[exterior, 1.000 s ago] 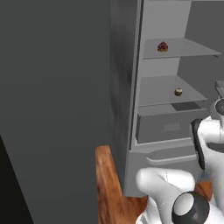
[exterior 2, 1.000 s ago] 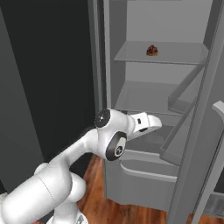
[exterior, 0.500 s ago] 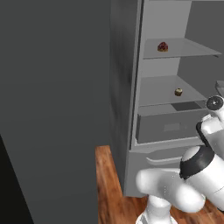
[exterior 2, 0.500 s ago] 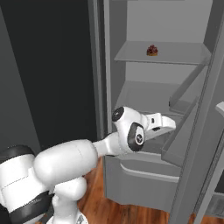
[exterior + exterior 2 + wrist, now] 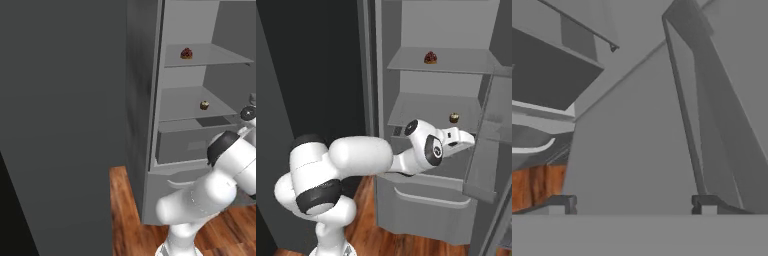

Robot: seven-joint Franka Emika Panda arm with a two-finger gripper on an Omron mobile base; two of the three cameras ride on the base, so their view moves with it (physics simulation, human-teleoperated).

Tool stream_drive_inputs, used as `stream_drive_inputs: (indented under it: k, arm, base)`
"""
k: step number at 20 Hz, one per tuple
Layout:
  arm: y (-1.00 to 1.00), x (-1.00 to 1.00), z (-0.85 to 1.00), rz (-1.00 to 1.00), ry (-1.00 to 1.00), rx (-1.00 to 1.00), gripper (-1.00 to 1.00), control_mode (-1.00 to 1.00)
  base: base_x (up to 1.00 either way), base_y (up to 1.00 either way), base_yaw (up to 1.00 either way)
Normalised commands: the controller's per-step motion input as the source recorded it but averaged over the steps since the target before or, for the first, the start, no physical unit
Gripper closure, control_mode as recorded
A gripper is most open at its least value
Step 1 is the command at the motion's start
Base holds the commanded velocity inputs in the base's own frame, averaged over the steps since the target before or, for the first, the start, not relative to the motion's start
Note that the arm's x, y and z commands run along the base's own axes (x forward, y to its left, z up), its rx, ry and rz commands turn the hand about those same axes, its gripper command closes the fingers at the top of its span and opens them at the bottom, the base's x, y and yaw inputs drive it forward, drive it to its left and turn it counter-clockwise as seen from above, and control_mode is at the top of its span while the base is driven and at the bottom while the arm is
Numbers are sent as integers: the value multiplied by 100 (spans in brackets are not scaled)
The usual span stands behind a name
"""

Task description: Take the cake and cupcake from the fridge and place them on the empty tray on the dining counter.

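My gripper (image 5: 468, 141) is spread wide with nothing in it, in front of the fridge (image 5: 145, 100) at the inner side of its open door. The cupcake (image 5: 454, 118) sits near the middle shelf's front edge, the cake (image 5: 430, 57) on the shelf above. Reaching in carelessly, I might clip the shelf lip or topple the cupcake.

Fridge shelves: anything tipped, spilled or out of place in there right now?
Nothing stands out. The cake sits upright on the upper shelf of the open fridge, and the cupcake stands upright on the shelf below. No spills show. The hand is beside the lower shelf, empty.
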Motion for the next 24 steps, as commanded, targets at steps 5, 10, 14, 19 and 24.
stream_drive_inputs:
  k: [5,10,14,19,24]
  arm:
    - [-99,-60,-13,0,-7,9,-100,-100]
    - [-21,-91,15,3,-19,13,-100,-100]
    - [8,-76,74,13,-27,25,-100,-100]
    - [31,-49,100,9,-27,34,-100,-100]
    - [19,-23,100,8,-11,42,-100,-100]
  base:
    - [0,0,0]
    - [0,0,0]
    - [0,0,0]
    - [0,0,0]
    - [0,0,0]
